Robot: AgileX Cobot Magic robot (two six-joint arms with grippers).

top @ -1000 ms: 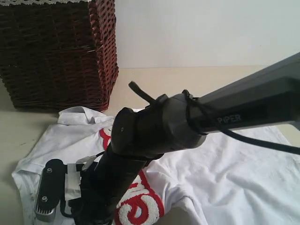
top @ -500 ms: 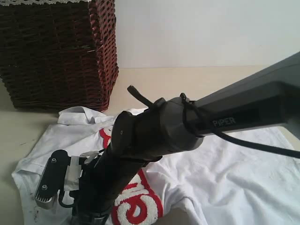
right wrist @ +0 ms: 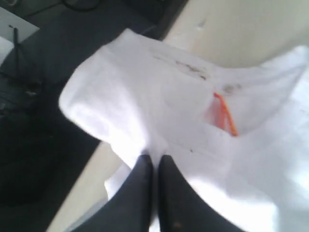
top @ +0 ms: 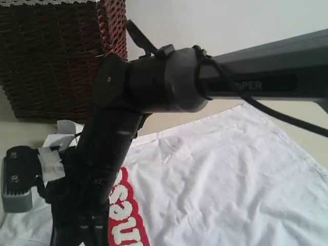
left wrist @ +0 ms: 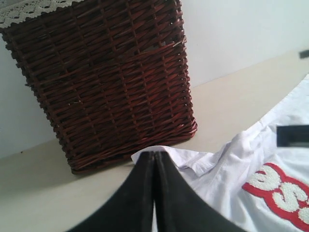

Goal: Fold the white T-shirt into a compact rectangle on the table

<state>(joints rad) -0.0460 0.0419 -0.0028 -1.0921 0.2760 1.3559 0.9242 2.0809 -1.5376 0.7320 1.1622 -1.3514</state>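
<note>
On the table (left wrist: 38, 179), the white T-shirt (top: 230, 169) lies spread in front of the wicker basket (top: 46, 61). In the exterior view its long axis runs from the near left, where the red-edged letters (top: 123, 215) show, toward the far right. The left gripper (left wrist: 154, 157) has its jaws pressed together on nothing, above the table. The right gripper (right wrist: 154, 162) also has its jaws closed, pinching raised fabric close to the orange neck tag (right wrist: 223, 113).
</note>
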